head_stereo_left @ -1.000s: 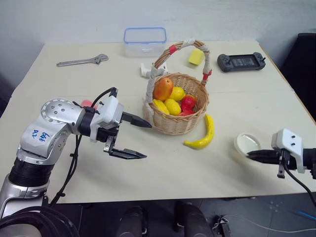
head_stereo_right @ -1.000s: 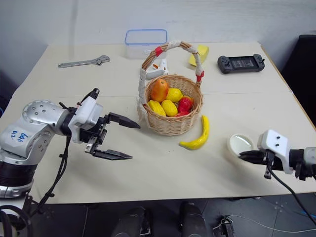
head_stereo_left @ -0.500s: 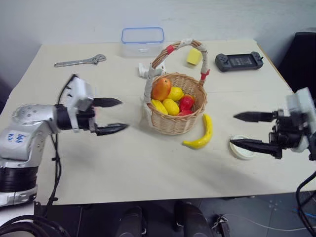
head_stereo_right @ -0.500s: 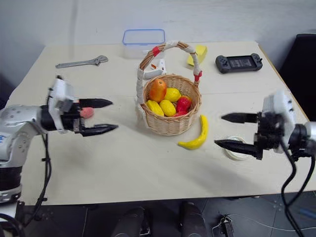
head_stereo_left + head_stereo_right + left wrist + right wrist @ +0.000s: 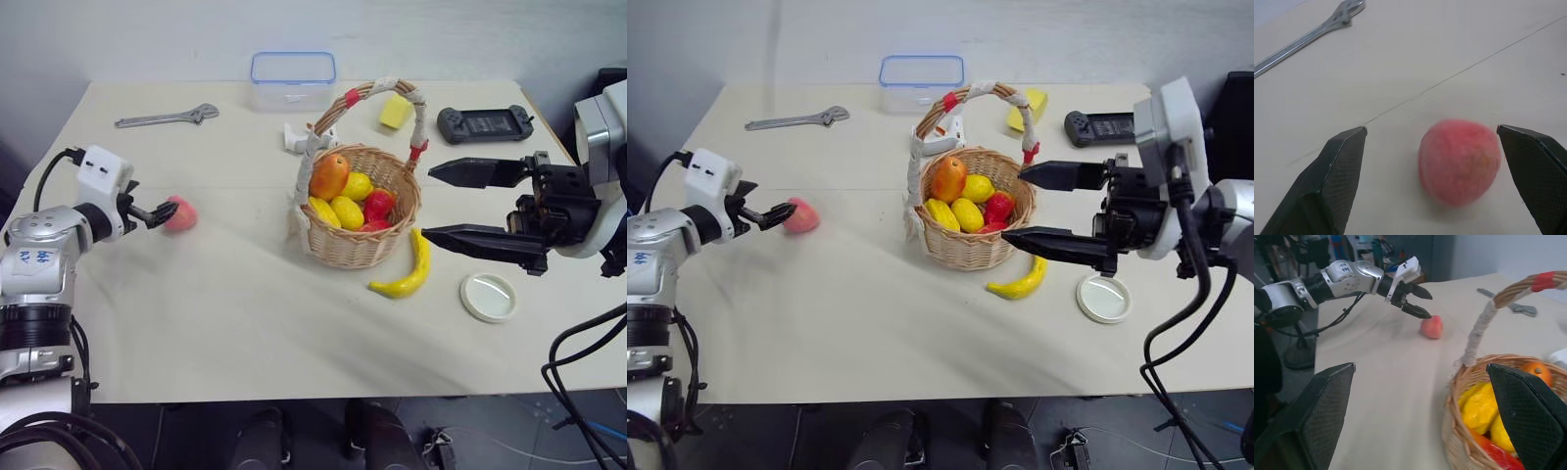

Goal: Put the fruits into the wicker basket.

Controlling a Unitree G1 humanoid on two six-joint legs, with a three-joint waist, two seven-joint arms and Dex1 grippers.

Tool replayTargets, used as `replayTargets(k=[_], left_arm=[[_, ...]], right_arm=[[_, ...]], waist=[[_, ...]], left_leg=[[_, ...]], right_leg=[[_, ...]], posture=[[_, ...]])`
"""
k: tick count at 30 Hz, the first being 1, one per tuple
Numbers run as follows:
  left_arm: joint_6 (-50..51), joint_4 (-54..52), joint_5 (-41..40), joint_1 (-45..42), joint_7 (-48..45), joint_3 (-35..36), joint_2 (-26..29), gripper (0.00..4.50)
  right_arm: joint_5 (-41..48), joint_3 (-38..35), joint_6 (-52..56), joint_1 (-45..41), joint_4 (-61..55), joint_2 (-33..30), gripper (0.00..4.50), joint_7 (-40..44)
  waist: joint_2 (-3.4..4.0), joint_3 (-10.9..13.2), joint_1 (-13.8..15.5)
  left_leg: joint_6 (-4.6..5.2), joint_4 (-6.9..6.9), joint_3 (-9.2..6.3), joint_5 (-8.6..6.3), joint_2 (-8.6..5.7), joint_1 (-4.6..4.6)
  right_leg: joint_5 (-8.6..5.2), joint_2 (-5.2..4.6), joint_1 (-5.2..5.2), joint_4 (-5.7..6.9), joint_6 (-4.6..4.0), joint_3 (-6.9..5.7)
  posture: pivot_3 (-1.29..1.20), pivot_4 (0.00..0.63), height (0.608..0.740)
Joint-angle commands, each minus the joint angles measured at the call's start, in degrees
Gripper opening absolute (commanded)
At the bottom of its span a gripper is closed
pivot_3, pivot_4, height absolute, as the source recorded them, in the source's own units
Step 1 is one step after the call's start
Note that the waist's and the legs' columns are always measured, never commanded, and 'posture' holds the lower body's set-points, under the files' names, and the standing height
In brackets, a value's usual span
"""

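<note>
A pink-red peach (image 5: 180, 213) lies on the table at the left. My left gripper (image 5: 157, 212) is open just short of it; in the left wrist view the peach (image 5: 1459, 161) sits between the two fingers (image 5: 1337, 181), touching neither. The yellow banana (image 5: 404, 274) lies on the table against the right foot of the wicker basket (image 5: 358, 245), which holds several fruits. My right gripper (image 5: 427, 201) hangs open and empty above the table beside the basket's right rim, over the banana, pointing left.
A wrench (image 5: 162, 118) and a clear blue-rimmed box (image 5: 292, 78) lie at the back. A yellow sponge (image 5: 395, 111) and a black game controller (image 5: 485, 122) sit at the back right. A white round lid (image 5: 488, 296) lies right of the banana.
My left gripper swung left from the basket's side and now points at the peach. My right gripper opened, rose from the table's right edge and moved left to the basket.
</note>
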Motion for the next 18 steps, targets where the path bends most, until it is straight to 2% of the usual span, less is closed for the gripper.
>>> replayTargets(k=[1,11,14,18], left_arm=[[-3.70,5.36,2.45,-2.66,-1.30,-1.96,-0.30,4.50],[-4.49,15.29,5.62,-7.31,-1.40,-4.91,-3.11,4.50],[-5.37,16.82,5.53,-8.37,-1.44,-4.30,-3.55,3.92],[-5.45,17.19,5.50,-8.88,-1.96,-4.16,-3.35,2.77]], right_arm=[[-0.60,-0.89,-0.93,-0.31,-0.96,-0.13,4.39,0.75],[-1.74,-2.25,-1.68,2.00,-1.92,0.37,4.39,0.71],[-1.68,-2.87,-1.69,2.64,-2.19,0.28,4.50,0.66],[-1.63,-3.52,-1.82,3.31,-2.34,0.07,4.50,0.44]], waist=[[-0.04,0.00,-0.17],[-0.16,0.02,-0.27],[-0.19,0.02,-0.18],[-0.21,0.01,-0.22]], left_leg=[[0.01,0.00,0.08,-0.01,0.01,0.00],[0.10,0.02,0.32,0.00,0.05,0.09],[0.11,0.02,0.42,-0.01,0.05,0.04],[0.12,0.02,0.56,-0.01,0.04,0.03]], right_leg=[[0.01,0.02,-0.04,0.00,0.02,0.02],[0.05,0.00,-0.14,0.10,0.09,0.23],[0.05,0.00,-0.27,0.15,0.09,0.32],[0.06,-0.01,-0.38,0.23,0.10,0.40]], posture=[[0.00,0.150,0.740],[0.00,0.150,0.740],[0.00,0.150,0.740],[0.00,0.150,0.740]])
